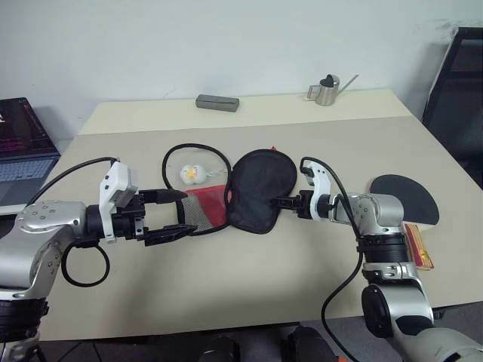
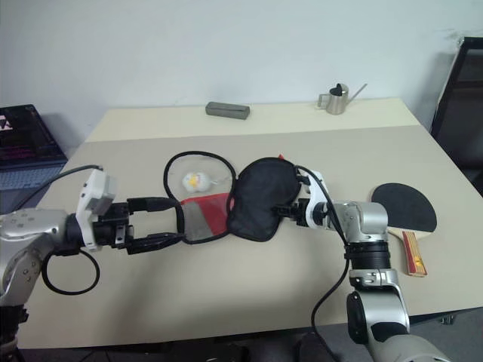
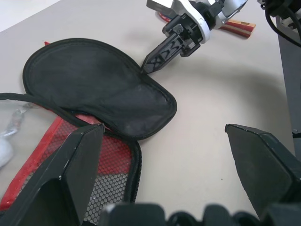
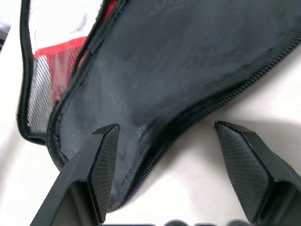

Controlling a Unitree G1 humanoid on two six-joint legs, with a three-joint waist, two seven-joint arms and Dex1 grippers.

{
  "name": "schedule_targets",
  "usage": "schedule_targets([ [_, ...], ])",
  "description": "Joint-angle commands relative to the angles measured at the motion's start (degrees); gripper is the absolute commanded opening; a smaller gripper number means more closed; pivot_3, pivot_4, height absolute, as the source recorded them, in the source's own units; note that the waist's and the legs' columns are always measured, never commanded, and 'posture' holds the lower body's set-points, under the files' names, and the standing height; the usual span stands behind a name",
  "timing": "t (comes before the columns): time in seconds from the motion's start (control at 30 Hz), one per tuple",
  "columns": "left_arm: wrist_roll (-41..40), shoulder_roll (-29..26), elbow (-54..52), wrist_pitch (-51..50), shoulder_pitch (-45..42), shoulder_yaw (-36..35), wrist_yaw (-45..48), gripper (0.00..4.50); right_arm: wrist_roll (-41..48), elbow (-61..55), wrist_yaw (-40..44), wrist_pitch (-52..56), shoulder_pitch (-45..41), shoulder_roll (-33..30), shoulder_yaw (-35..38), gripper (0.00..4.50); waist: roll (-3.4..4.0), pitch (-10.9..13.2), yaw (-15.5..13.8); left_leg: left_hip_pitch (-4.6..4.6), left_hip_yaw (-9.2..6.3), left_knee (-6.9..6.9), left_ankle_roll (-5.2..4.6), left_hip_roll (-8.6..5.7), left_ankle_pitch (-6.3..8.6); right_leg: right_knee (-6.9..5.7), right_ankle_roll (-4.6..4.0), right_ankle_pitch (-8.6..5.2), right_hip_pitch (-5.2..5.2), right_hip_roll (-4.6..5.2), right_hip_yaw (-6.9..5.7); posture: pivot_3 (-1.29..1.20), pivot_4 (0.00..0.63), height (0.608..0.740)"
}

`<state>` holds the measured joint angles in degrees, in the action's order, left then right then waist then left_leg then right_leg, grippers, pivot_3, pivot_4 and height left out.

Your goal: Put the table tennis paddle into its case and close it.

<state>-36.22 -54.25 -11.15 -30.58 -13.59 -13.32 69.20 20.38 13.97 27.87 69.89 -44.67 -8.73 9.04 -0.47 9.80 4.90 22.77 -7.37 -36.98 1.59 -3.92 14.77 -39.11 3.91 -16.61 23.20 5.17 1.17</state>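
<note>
Lying open on your desk [image 1: 317, 271], the case [image 1: 260, 188] sits between your two spread claws, left [image 1: 175, 214] and right [image 1: 281, 200].

I see the case [image 1: 226, 196] lying unzipped and spread open flat near the middle of the table [image 1: 249, 279], its black flap folded out to the right while the half with the red panel and grey mesh sits on the left, a small white-and-yellow ball charm [image 1: 189, 174] beside it. The table tennis paddle [image 1: 411, 207] lies flat, well apart from the case, near the table's right edge, black face up and striped handle pointing toward the front edge.
</note>
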Motion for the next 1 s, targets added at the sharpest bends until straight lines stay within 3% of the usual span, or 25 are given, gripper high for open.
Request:
schedule_targets([
  [0.03, -0.8, -0.2, -1.4, 0.4, 0.1, -1.9, -0.5, 4.50, 1.7, 0.8, -0.5, -1.0, -1.1, 1.2, 0.0, 3.52, 0.00, 0.0, 0.0, 0.00, 0.01, 0.00, 0.00, 0.02, 0.00, 0.00, -0.01, 0.00, 0.00, -0.01, 0.00, 0.00, 0.150, 0.740],
  [0.43, -0.7, 0.0, -1.5, 0.7, 0.1, -1.6, -1.1, 4.50, 2.5, 1.2, -3.4, -3.3, -0.9, 5.7, -0.9, 3.52, 0.01, 0.0, 0.1, -0.08, 0.16, 0.01, 0.04, 0.44, -0.02, 0.00, -0.24, 0.14, 0.00, -0.35, 0.01, 0.00, 0.150, 0.740],
  [0.53, -0.7, 0.0, -1.6, 0.7, 0.3, -1.6, -1.2, 4.50, 2.6, 0.8, -3.9, -3.5, -0.7, 6.3, -1.1, 2.91, 0.01, 0.0, 0.1, -0.07, 0.16, 0.01, 0.04, 0.44, -0.02, 0.00, -0.24, 0.14, 0.01, -0.35, 0.00, 0.00, 0.150, 0.740],
  [0.8, -0.3, -0.2, -2.1, 0.8, 1.1, -1.5, -1.2, 4.50, 2.6, 0.3, -3.9, -2.3, -0.2, 4.0, -1.6, 0.15, 0.01, 0.0, -0.1, -0.04, 0.16, 0.00, 0.06, 0.41, -0.03, 0.03, -0.24, 0.14, 0.01, -0.32, -0.02, 0.00, 0.150, 0.740],
  [1.0, 0.0, -0.3, -3.2, 1.0, 2.3, -1.0, -1.0, 4.50, 2.8, -0.3, -2.1, 0.3, 0.1, -0.2, -3.0, 0.03, 0.01, 0.0, -0.1, -0.03, 0.16, 0.01, 0.06, 0.42, -0.03, 0.03, -0.24, 0.14, 0.01, -0.32, -0.03, 0.00, 0.150, 0.740],
])
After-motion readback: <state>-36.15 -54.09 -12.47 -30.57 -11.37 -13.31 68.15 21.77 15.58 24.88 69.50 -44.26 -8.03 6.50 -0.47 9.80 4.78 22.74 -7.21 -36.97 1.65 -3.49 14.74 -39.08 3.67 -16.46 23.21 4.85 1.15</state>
